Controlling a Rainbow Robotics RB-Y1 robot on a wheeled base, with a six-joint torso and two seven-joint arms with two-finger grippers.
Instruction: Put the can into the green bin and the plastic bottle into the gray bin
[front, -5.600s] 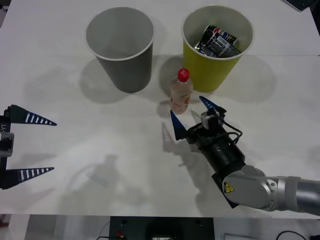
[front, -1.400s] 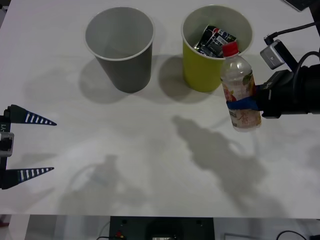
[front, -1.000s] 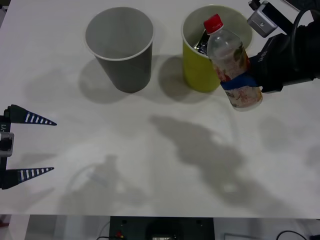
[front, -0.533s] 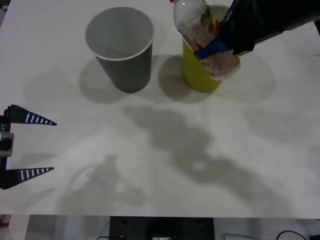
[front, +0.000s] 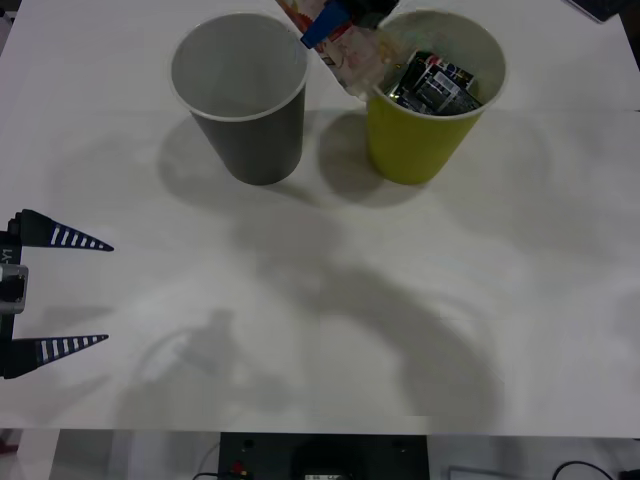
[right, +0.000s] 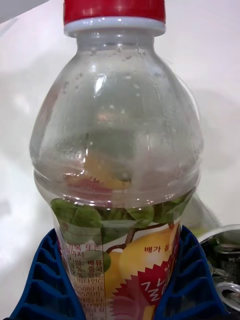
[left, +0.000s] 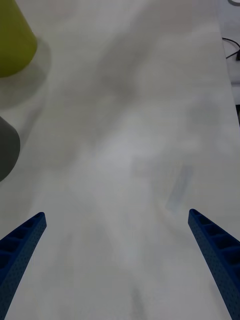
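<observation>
white table (front: 300, 300) below — plastic bottle (right: 117, 150) clamped between right hand (right: 117, 287) fingers.

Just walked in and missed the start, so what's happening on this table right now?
The right gripper is shut on the small clear plastic bottle with a red cap, holding it in the air between the rims of the two bins at the far side of the white table. The small dark printed can already lies inside the yellow-green tapered bin. The dark gray tapered bin has nothing in it. The left gripper waits open at the table's near left edge.
</observation>
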